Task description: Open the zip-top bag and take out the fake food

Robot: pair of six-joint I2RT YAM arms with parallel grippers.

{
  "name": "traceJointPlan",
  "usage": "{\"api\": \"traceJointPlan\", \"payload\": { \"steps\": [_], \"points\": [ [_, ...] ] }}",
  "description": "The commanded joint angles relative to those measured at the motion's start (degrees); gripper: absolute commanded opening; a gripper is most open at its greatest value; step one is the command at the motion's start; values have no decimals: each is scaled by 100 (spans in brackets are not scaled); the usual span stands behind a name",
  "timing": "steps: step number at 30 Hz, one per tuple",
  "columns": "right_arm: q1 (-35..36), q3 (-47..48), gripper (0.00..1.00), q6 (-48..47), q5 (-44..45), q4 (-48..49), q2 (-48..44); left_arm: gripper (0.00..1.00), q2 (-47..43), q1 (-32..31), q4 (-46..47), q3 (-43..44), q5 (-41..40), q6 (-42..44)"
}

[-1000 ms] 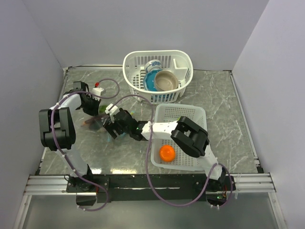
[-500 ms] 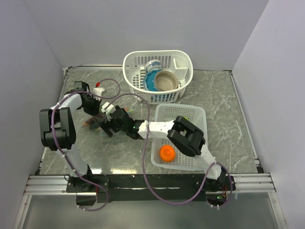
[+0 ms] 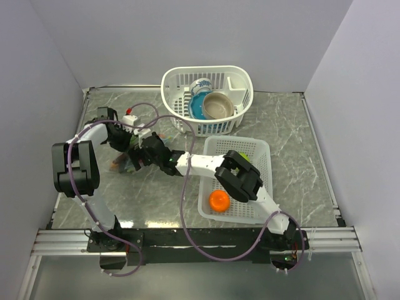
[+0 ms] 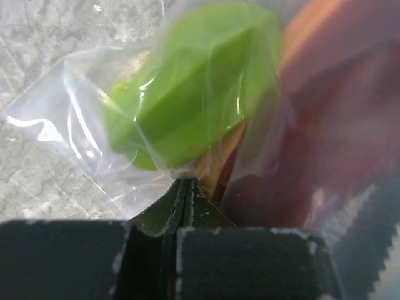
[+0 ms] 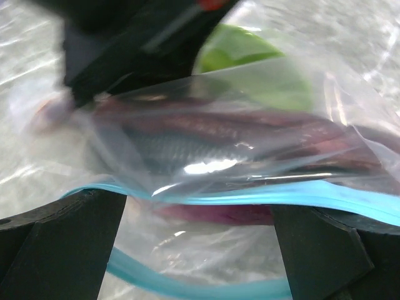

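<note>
The zip-top bag (image 3: 121,163) lies at the left of the table, between both grippers. My left gripper (image 3: 125,142) is shut on a clear edge of the bag (image 4: 69,125), with a green round fruit (image 4: 194,81) and a reddish-orange piece (image 4: 312,37) inside, just ahead of the closed jaws (image 4: 184,187). My right gripper (image 5: 200,250) is open, its fingers (image 5: 62,244) wide apart at the bag's mouth. The teal zip strips (image 5: 250,199) are parted. A dark purple aubergine (image 5: 206,140) lies inside. An orange ball (image 3: 219,200) sits in the white mesh tray (image 3: 259,150).
A white basket (image 3: 178,81) at the back holds a blue bowl (image 3: 199,106) and a tan bowl (image 3: 217,105). The mesh tray lies right of the bag. Cables loop over the table near the bag. Grey walls close the left and right sides.
My right gripper has moved left and farther back, up to the bag and close to my left gripper. The bag has shifted slightly left.
</note>
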Motion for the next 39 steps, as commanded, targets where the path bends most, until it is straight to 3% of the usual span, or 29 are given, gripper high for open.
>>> {"api": "traceJointPlan", "payload": {
  "steps": [1,9,18,23,26,32,39],
  "points": [
    [33,132,100,669,459,-282,87,1,-69,-90,-183,-156,251,94],
    [51,-431,94,898,1303,-965,-255,1,-113,-90,-139,-279,180,138],
    [94,-1618,93,1092,1497,-967,-801,1,-131,-82,-183,-261,154,138],
    [68,-1558,92,1092,1357,-844,-967,1,-183,-90,-209,-270,128,147],
    [68,-1820,94,1004,980,-13,-1310,1,-210,-90,-218,-287,101,156],
    [24,-620,96,1031,1224,-456,-732,1,-140,-82,-358,-191,277,51],
    [16,139,99,1039,1374,-755,-151,1,-297,-108,-561,-269,768,-116]
  ]
}}
